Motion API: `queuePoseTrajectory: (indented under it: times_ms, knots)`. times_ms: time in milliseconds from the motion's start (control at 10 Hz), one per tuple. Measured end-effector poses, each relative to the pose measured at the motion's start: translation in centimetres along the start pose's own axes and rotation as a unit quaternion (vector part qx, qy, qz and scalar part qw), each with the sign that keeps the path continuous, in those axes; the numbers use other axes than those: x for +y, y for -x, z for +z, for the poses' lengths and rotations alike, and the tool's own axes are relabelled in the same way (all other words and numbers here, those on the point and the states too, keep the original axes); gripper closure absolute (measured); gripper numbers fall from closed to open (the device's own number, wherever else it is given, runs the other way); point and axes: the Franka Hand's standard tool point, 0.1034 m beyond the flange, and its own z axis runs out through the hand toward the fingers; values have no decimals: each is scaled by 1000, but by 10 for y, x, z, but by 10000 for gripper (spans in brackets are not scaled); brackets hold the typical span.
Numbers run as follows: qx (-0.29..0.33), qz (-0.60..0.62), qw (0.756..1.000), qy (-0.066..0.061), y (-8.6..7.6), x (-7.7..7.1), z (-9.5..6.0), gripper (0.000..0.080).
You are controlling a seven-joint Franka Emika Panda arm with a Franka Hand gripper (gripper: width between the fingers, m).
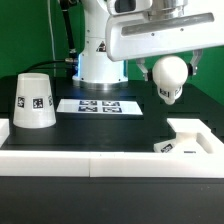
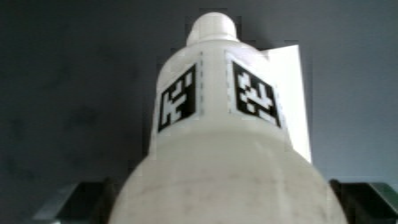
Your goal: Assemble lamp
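Note:
My gripper (image 1: 168,66) is shut on the bulb (image 1: 168,84) and holds it in the air above the table, on the exterior view's right. In the wrist view the bulb (image 2: 214,130) fills the middle, with two square tags on its neck and its narrow tip pointing away. My dark fingers (image 2: 64,200) flank its round body. The tapered shade (image 1: 35,101) stands on the table at the exterior view's left, apart from the gripper. The small base block (image 1: 168,146) lies low at the right, below the held bulb, against a white corner bracket.
The marker board (image 1: 98,105) lies flat in the middle by the robot's base. A white raised wall (image 1: 90,160) runs along the front of the table. The white corner bracket (image 1: 195,128) stands at the right. A green curtain is behind.

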Motion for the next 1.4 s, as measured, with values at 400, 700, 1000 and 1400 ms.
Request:
queuePoseTrajectory:
  times_ms: [400,700,1000,1400]
  knots:
    - [184,-83,979,36,-10,-3,-5,220]
    - [230,-116,965,40,-17,-13,-13,220]
    - [233,-153,959,47,-20,-19,-16,220]
    - [222,-162,961,44,-53,-29,-37,220]
